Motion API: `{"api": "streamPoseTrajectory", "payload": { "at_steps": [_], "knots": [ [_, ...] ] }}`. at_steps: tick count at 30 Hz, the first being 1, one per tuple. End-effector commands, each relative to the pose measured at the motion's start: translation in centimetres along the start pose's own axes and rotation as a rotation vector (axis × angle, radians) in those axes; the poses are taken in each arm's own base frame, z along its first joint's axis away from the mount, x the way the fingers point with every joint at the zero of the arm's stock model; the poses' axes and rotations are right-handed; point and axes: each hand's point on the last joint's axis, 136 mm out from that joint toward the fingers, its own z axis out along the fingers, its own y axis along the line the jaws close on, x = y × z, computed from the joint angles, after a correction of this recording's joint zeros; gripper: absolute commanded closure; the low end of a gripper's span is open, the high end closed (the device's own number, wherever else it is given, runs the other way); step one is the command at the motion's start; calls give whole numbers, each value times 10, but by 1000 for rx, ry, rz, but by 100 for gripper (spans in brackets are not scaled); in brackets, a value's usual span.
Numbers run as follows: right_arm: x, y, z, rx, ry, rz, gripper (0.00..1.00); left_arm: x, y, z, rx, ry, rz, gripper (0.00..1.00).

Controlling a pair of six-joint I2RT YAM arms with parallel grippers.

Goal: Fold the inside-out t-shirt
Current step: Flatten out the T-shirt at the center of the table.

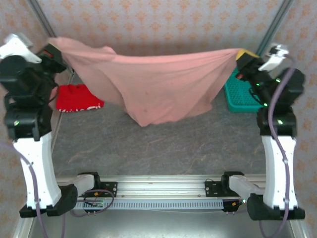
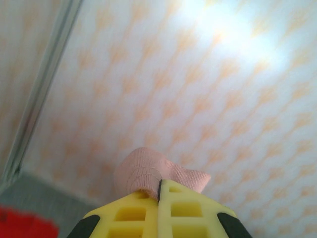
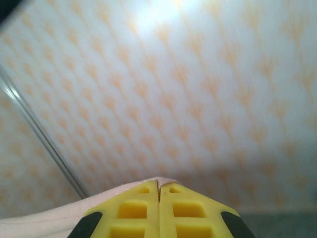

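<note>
A grey table (image 1: 148, 148) bears a red garment (image 1: 77, 98) left and a green basket (image 1: 241, 97) right.

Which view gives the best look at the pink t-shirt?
Top external: the t-shirt hangs spread out whole, held up at two corners. Left wrist shows a small bunched bit pinched in its yellow jaws; right wrist, a pale strip beside its jaws.

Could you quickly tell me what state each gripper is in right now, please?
Left gripper: closed on one end of the pink t-shirt.
Right gripper: closed on its other end.
</note>
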Motion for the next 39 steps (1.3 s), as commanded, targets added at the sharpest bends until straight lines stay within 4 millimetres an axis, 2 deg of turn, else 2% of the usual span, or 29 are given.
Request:
{"api": "streamPoseTrajectory", "payload": {
  "at_steps": [1, 6, 11, 16, 19, 25, 30, 34, 39],
  "knots": [
    [-36, 15, -36, 55, -78, -96, 100, -47, -10, -43, -14, -134, 114, 100],
    [-64, 33, -63, 75, -122, -142, 100, -76, -23, -73, -2, -202, 175, 100],
    [-65, 34, -75, 104, -104, -150, 100, -83, -19, -81, -49, -206, 235, 100],
    [-57, 28, -73, 128, -72, -153, 100, -73, -10, -63, -95, -152, 269, 100],
    [-52, 23, -63, 127, -54, -145, 100, -63, -8, -44, -95, -109, 267, 100],
    [-33, 2, -24, 125, -5, -95, 100, -36, -6, 6, -70, -13, 247, 100],
    [-27, -9, 7, 113, 31, -60, 100, -29, -10, 36, -50, 15, 219, 100],
    [-35, -2, 5, 102, 20, -64, 100, -40, -20, 33, -13, -11, 197, 100],
    [-47, 13, -18, 87, -11, -80, 100, -60, -34, 0, 37, -77, 183, 100]
  ]
}}
